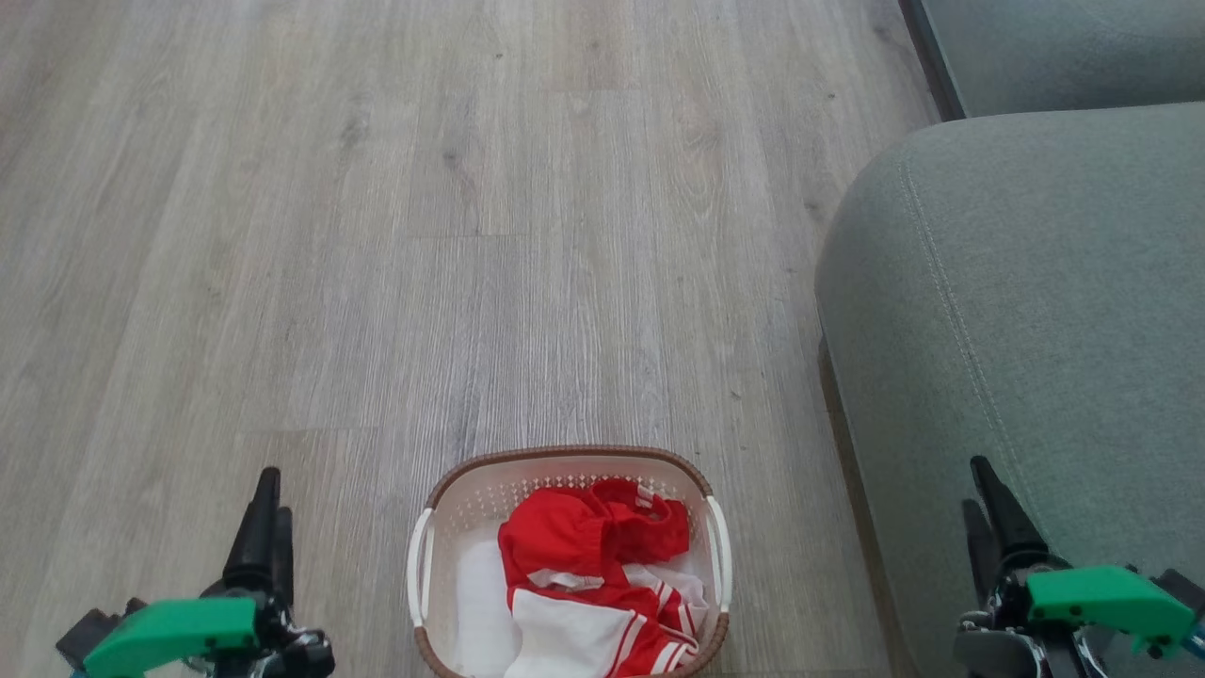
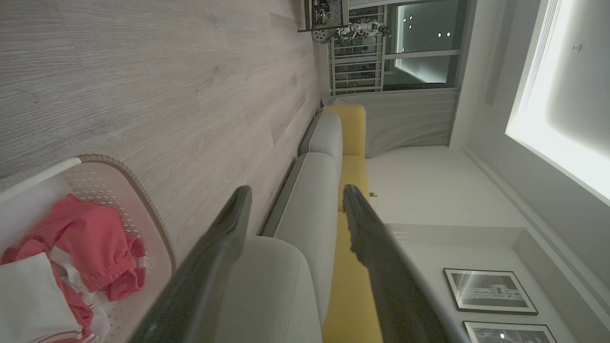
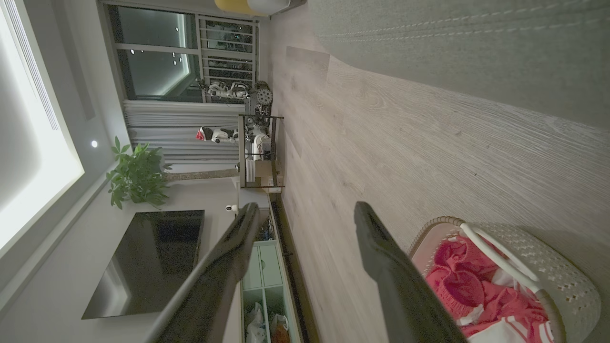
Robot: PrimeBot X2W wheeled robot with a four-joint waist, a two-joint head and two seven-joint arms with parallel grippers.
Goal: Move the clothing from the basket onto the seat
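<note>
The cream laundry basket (image 1: 565, 454) stands on the grey wood-look floor (image 1: 377, 235) at the bottom centre of the head view. The red and white clothing (image 1: 584, 537) lies crumpled inside it, heaped toward its right side. The grey-green seat (image 1: 1036, 330) fills the right of the frame, well apart from the basket. The left gripper (image 1: 273, 494) sits at lower left over the floor, its fingers spread and holding nothing. The right gripper (image 1: 975, 485) sits at lower right in front of the seat, also spread and empty.
</note>
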